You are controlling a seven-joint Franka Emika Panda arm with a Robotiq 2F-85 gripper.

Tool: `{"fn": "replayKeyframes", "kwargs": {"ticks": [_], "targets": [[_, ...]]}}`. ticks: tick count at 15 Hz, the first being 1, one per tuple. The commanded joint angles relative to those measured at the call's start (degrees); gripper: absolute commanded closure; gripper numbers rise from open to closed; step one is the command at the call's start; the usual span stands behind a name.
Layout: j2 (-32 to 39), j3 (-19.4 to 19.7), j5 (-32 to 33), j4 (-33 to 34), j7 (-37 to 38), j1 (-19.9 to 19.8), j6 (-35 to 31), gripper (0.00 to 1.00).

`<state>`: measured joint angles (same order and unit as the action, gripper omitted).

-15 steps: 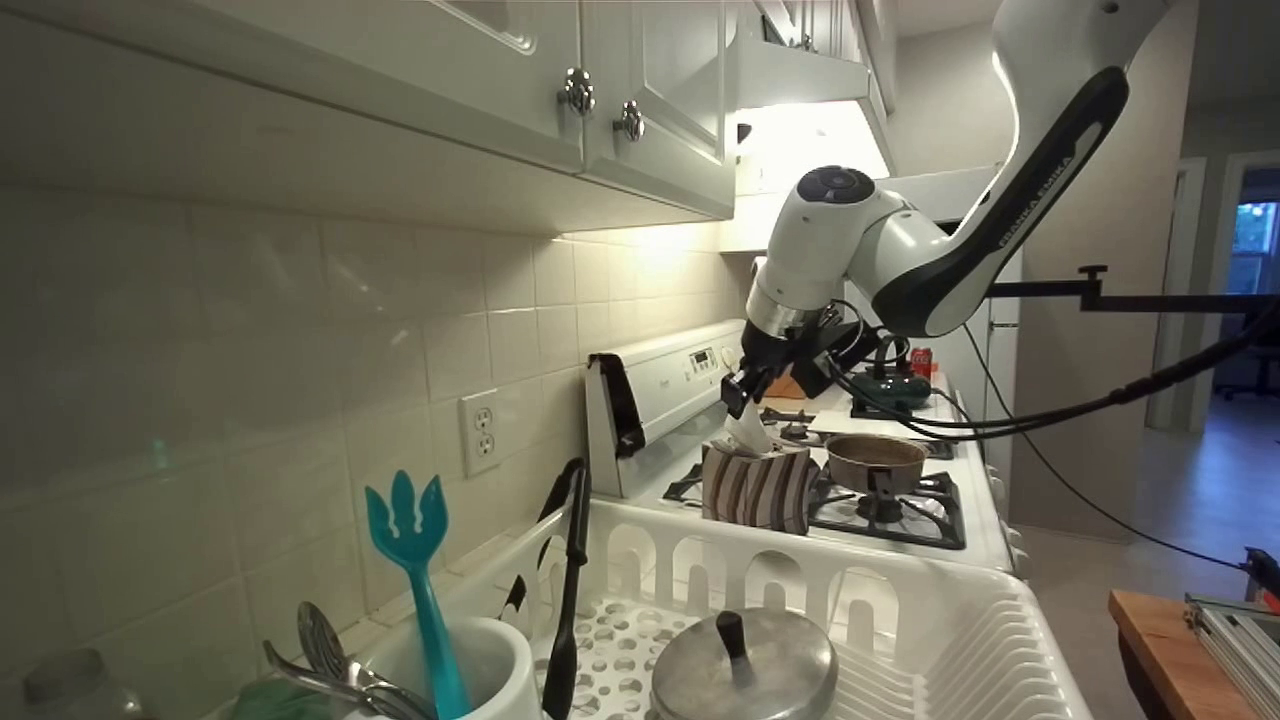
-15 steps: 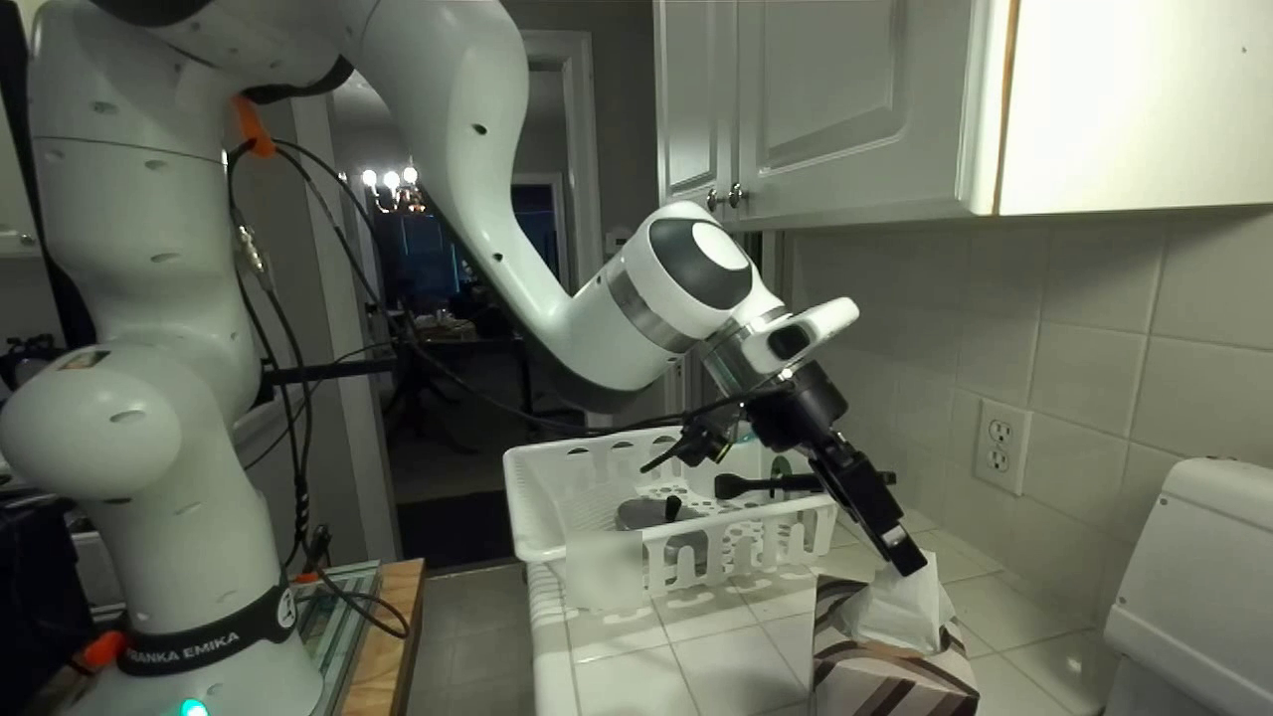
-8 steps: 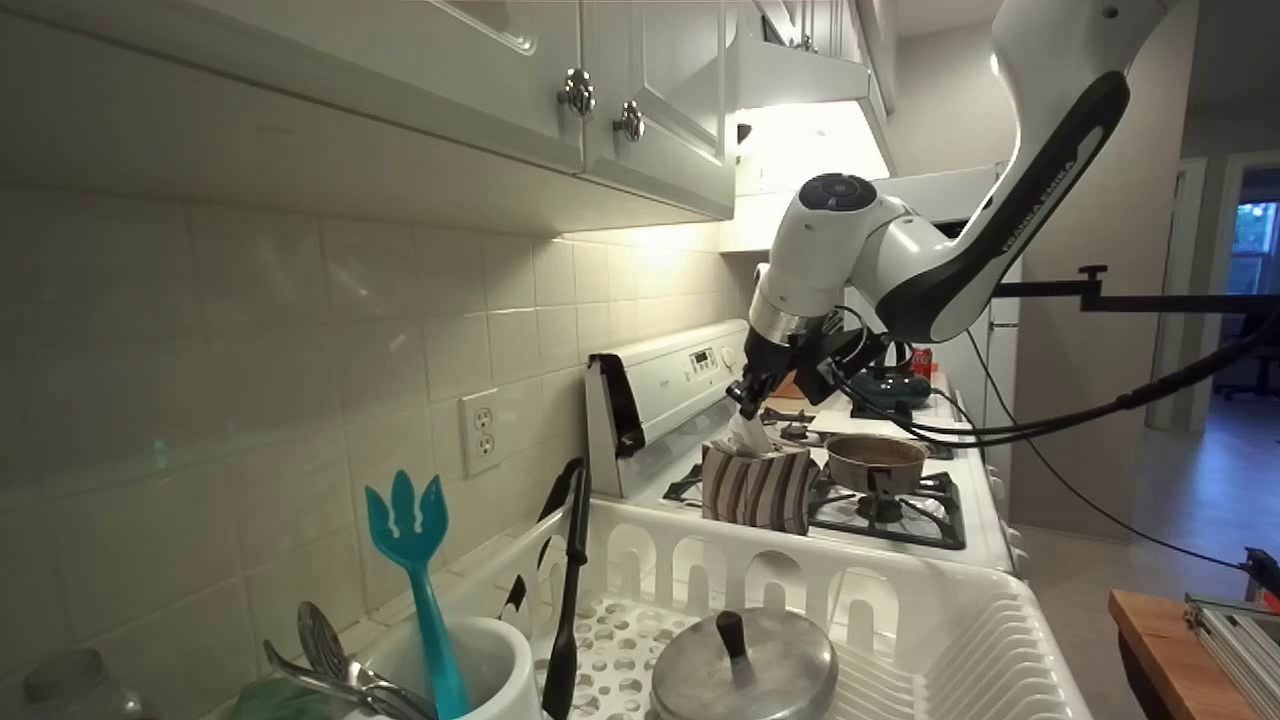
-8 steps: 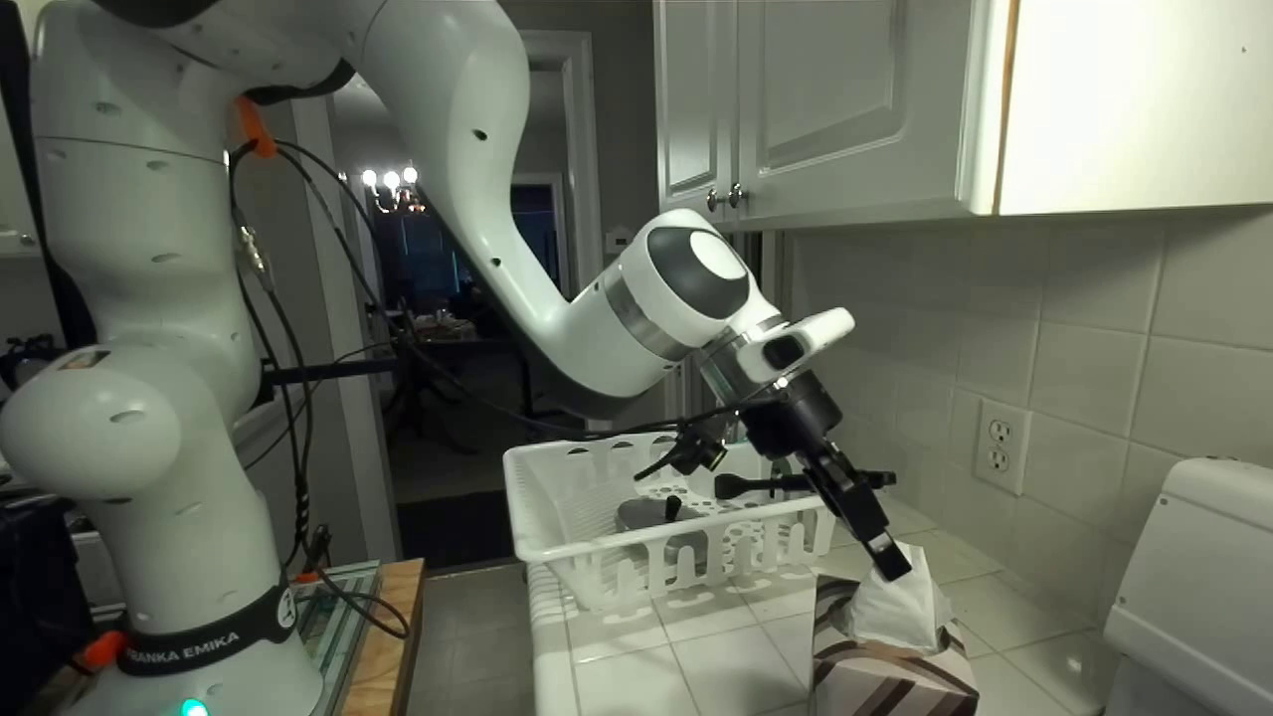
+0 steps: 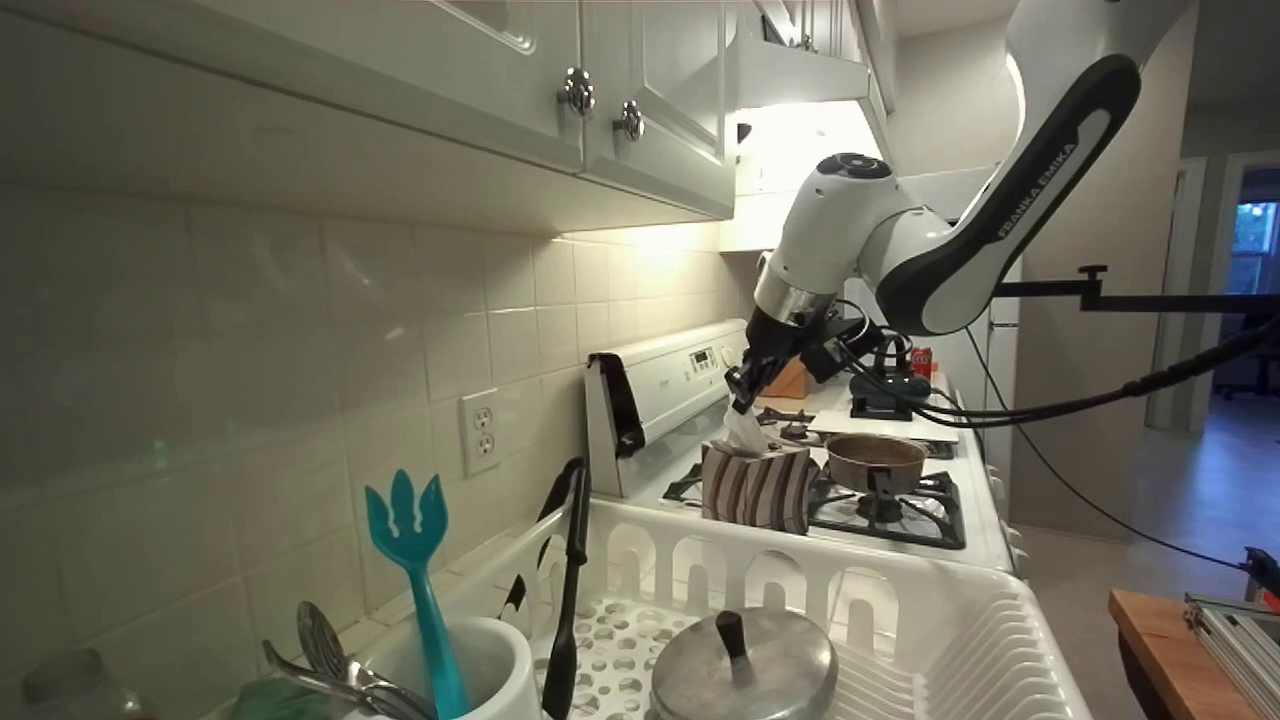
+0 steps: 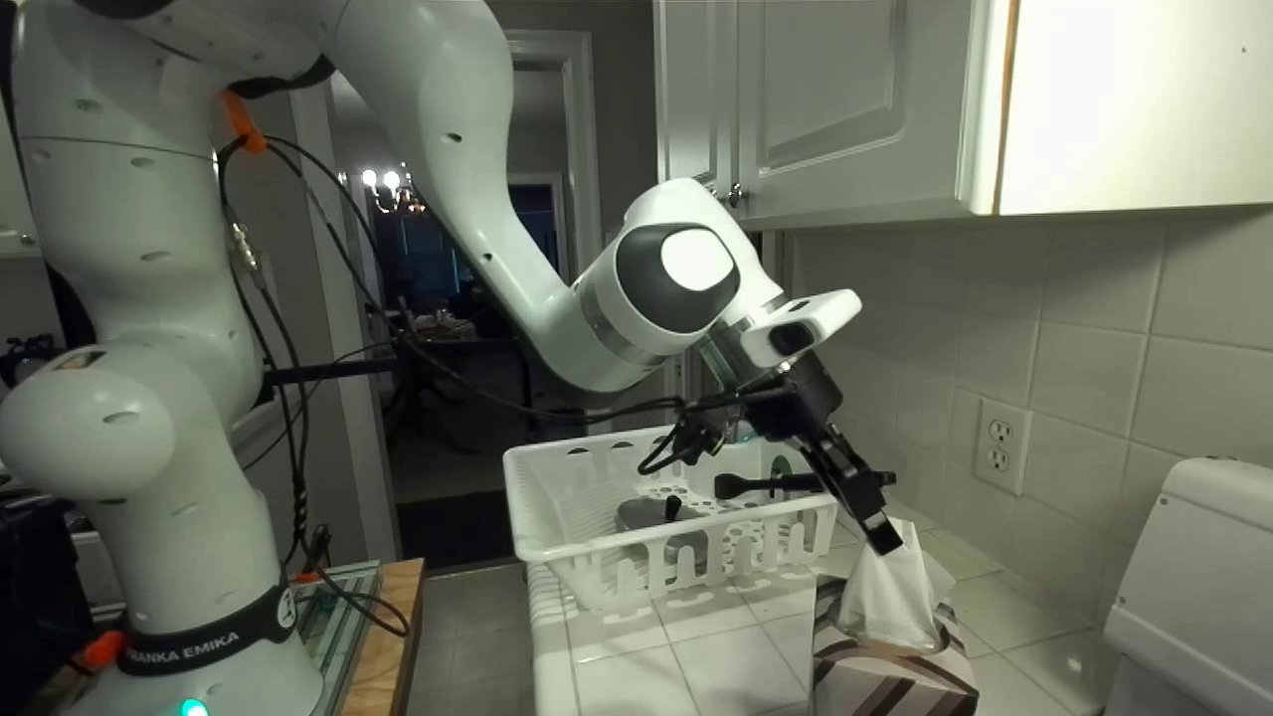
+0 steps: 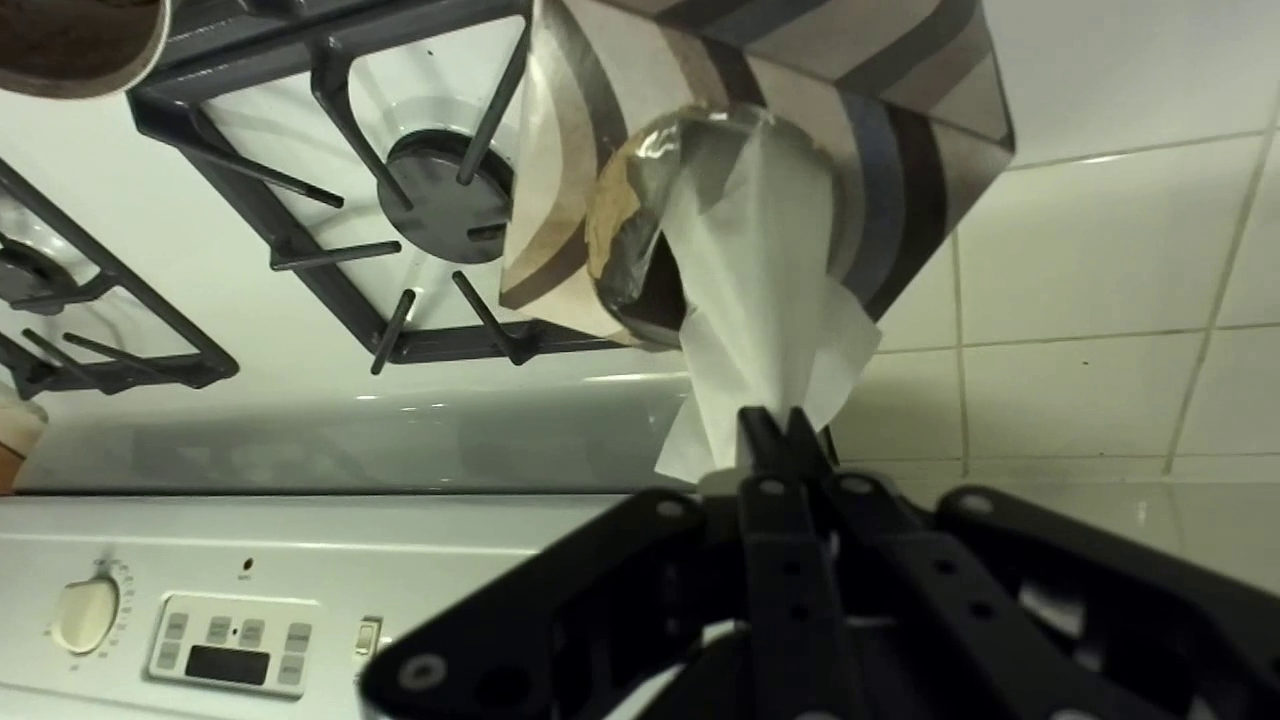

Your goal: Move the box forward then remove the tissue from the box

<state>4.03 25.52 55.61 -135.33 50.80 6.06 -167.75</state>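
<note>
Wrist view: hand [image 7: 779,420] in tight pinch on tissue [image 7: 760,260], box [image 7: 885,165] only partly visible

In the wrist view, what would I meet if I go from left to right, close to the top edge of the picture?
Pot (partly cut off) → black stove grate → striped box → tiled counter.
</note>
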Motion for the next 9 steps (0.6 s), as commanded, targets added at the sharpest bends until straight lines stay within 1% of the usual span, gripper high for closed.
{"fn": "replayKeyframes", "kwargs": {"ticks": [1, 2, 6, 9], "targets": [[-3.66, -1.07, -9.01, -3.06, -8.43, -0.52, -1.21, 1.00], [-4.45, -1.41, -11.97, -3.88, -11.67, -0.41, -1.52, 1.00], [-7.48, -2.34, -20.39, -5.88, -21.68, 0.49, -1.28, 1.00], [-9.69, -2.17, -23.53, -5.27, -24.87, 1.06, -0.25, 1.00]]}}
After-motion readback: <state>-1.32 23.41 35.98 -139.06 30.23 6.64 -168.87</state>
